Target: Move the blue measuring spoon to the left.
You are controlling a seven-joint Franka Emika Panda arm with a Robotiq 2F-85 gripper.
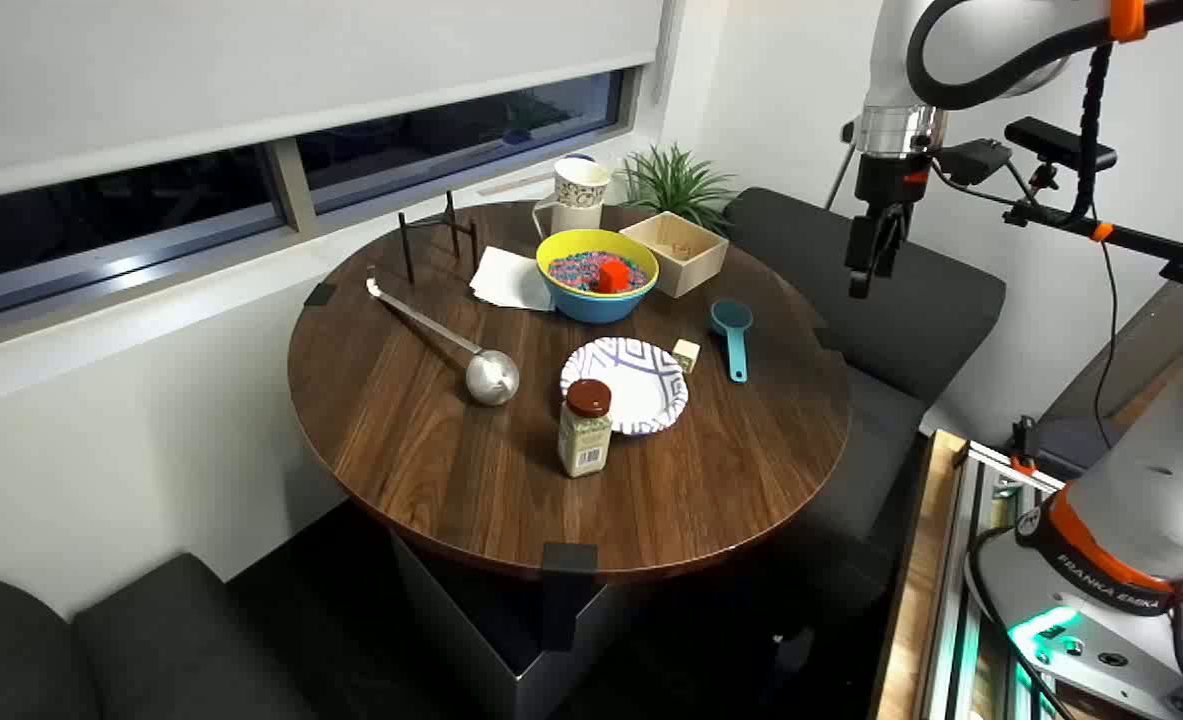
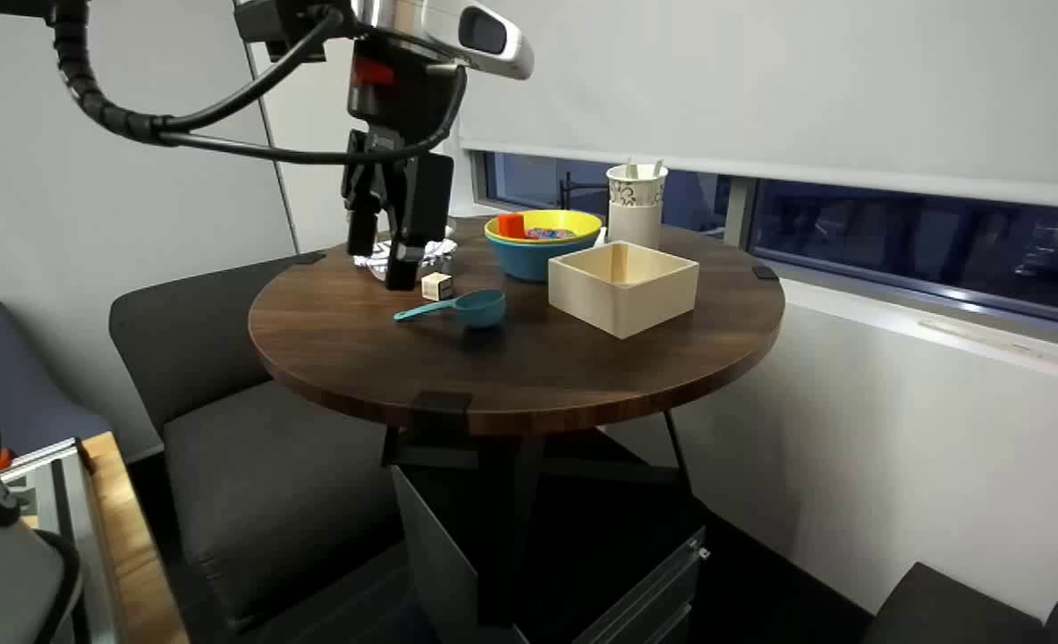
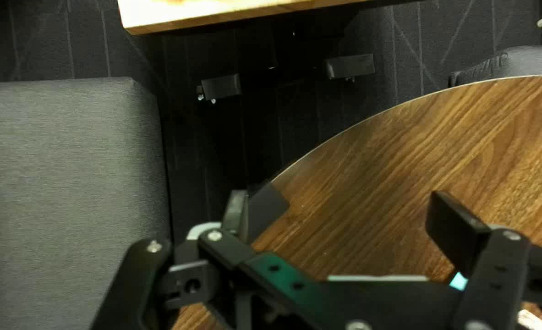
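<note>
Find blue measuring spoon (image 1: pixel 735 340) lying on the round table (image 1: pixel 741 470), just beside a small pale block (image 1: pixel 686 355) and near the patterned plate (image 1: pixel 641 388). Note gripper (image 1: pixel 871 277) hanging higher, off to one side, well apart from spoon. See fingers (image 3: pixel 455 229) spread wide in wrist view.

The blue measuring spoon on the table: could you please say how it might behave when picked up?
The blue measuring spoon looks like plastic, so it is probably stiff and light. Its round scoop is much wider than the slim handle, so it may swing scoop-down if gripped near the handle's end.
</note>
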